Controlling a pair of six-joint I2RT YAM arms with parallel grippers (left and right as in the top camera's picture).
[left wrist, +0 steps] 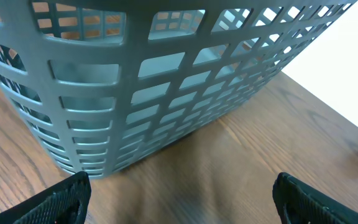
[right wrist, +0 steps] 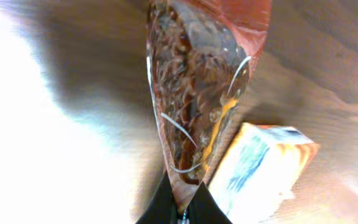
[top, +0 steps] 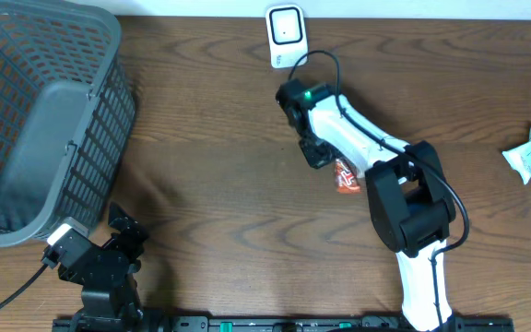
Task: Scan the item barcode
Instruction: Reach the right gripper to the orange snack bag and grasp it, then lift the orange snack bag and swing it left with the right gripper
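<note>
Two pincers were in view: the right pincer (right wrist: 179, 210) was pinched shut on a reddish snack packet (right wrist: 197, 93), and the left pincer (left wrist: 185, 202) stood wide open, empty, near the grey basket (left wrist: 166, 93).

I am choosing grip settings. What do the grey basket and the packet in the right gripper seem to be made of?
Basket: grey moulded plastic, matte; its walls are a regular grid of openings.
Packet: probably thin plastic or foil film, glossy; it shows bright highlights and creases.
</note>
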